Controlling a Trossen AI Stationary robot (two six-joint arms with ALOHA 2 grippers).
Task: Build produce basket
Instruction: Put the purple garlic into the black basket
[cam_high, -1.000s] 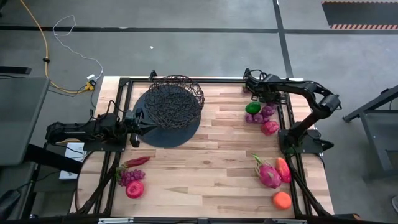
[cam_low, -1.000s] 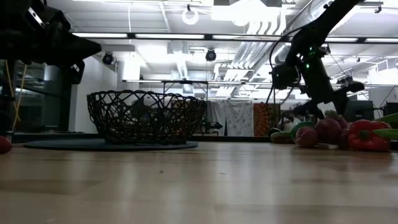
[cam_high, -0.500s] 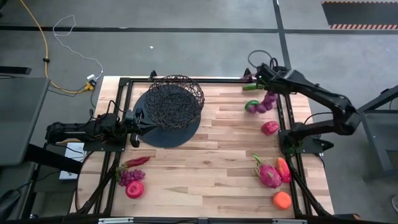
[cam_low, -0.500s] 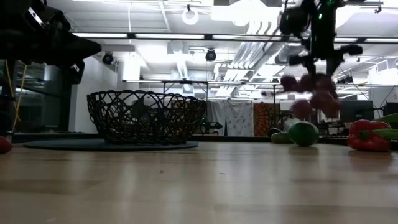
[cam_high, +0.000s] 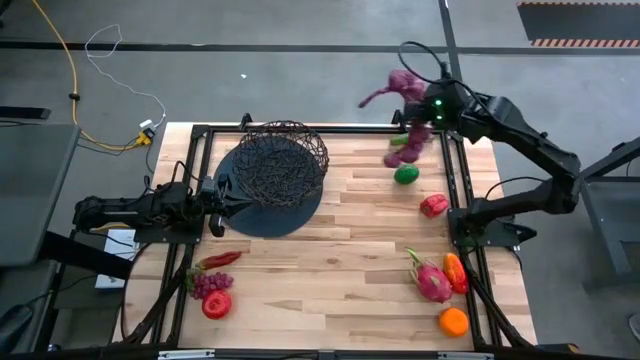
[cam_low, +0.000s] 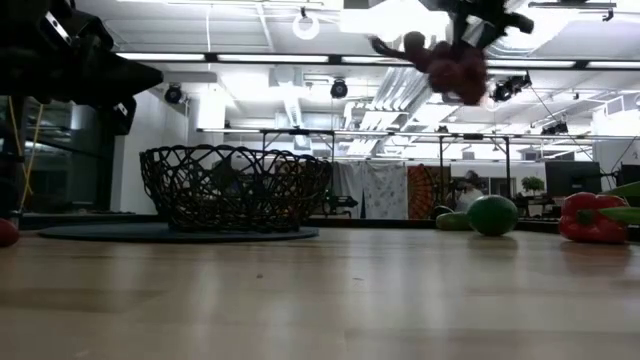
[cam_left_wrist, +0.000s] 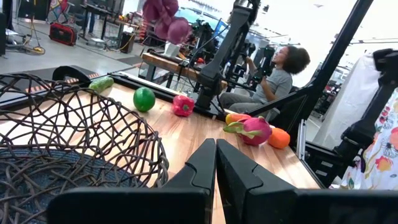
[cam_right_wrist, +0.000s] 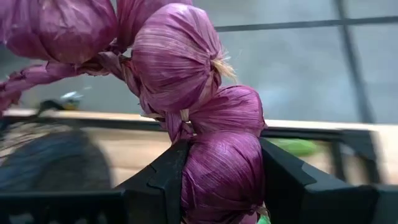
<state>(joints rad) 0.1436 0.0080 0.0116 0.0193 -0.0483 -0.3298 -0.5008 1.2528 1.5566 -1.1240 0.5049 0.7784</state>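
Both arms are dark, nearly black, built of slim tubular links joined by chunky rounded joints. The right arm carries a small green light near its wrist and a looping black cable. The left tool has two smooth, black, wedge-shaped fingers.

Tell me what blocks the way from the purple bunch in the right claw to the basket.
Nothing visible does. The right claw holds the purple bunch high above the table's far right edge; the basket sits to its left, open-topped, with bare tabletop between. The left claw waits beside the basket.
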